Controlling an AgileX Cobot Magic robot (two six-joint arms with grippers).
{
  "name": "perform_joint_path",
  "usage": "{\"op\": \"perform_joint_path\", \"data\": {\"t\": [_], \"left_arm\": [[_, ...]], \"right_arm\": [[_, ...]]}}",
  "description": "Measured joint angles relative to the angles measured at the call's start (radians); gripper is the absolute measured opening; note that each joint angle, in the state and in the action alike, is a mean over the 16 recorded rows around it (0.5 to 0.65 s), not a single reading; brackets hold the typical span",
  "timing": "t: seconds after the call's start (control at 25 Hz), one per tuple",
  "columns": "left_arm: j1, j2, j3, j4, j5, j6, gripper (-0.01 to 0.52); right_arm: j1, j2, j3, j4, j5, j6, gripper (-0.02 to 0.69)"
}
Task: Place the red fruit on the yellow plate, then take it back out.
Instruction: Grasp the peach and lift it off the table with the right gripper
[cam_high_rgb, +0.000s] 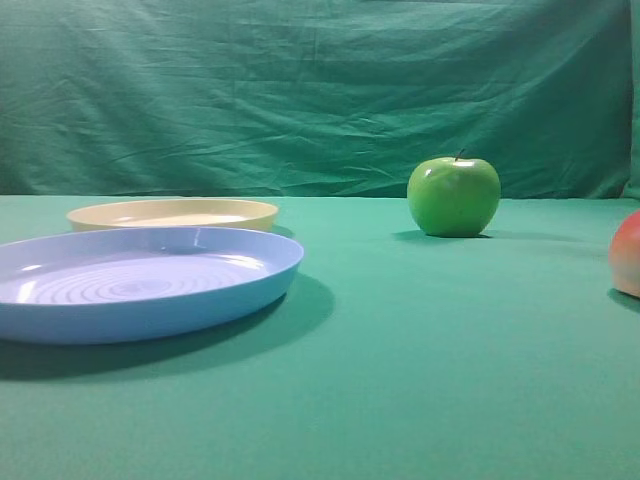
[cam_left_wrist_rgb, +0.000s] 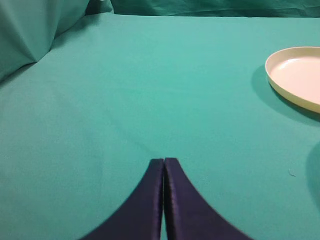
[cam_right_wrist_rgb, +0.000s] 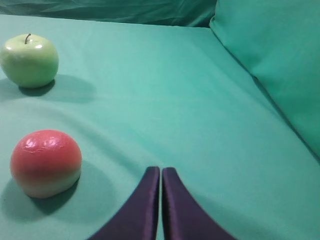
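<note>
Covering everything is a green cloth: it drapes the table & rises as a creased backdrop behind in the exterior high view, w/ bunched folds at the upper left of the left wrist view and upper right of the right wrist view. Next biggest, the light blue plate w/ concentric rings sits front left in the high view only; neither wrist cam shows it. Just behind it, rim partly hidden by the blue one, is the yellow plate, bare inside; left wrist cam picks it up at its right edge, well apart from that gripper. The green apple w/ stem stands upright mid-right in the high view, also top left in the right wrist view. The red fruit is cut off by the right edge of the high view, but right wrist cam shows it whole: red on top, pale below, resting on the cloth, nearer the cam than the apple & left of the fingers, not touching them; nowhere near the yellow plate. Neither arm appears in the high view. Left gripper: dark fingers pressed together, holding nothing, over bare cloth. Right gripper: fingers likewise together, nothing btwn them
</note>
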Motion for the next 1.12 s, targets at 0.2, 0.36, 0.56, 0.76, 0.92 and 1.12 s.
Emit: {"op": "perform_joint_path", "data": {"t": [0.2,0.36,0.56,0.76,0.92,1.12], "left_arm": [[0.0,0.0,0.0,0.0,0.0,0.0,0.0],[0.0,0.0,0.0,0.0,0.0,0.0,0.0],[0.0,0.0,0.0,0.0,0.0,0.0,0.0],[0.0,0.0,0.0,0.0,0.0,0.0,0.0],[0.0,0.0,0.0,0.0,0.0,0.0,0.0],[0.0,0.0,0.0,0.0,0.0,0.0,0.0]], "right_arm": [[0.0,0.0,0.0,0.0,0.0,0.0,0.0],[0.0,0.0,0.0,0.0,0.0,0.0,0.0],[0.0,0.0,0.0,0.0,0.0,0.0,0.0],[0.0,0.0,0.0,0.0,0.0,0.0,0.0],[0.0,0.0,0.0,0.0,-0.005,0.0,0.0],[0.0,0.005,-0.01,0.0,-0.025,0.0,0.0]]}}
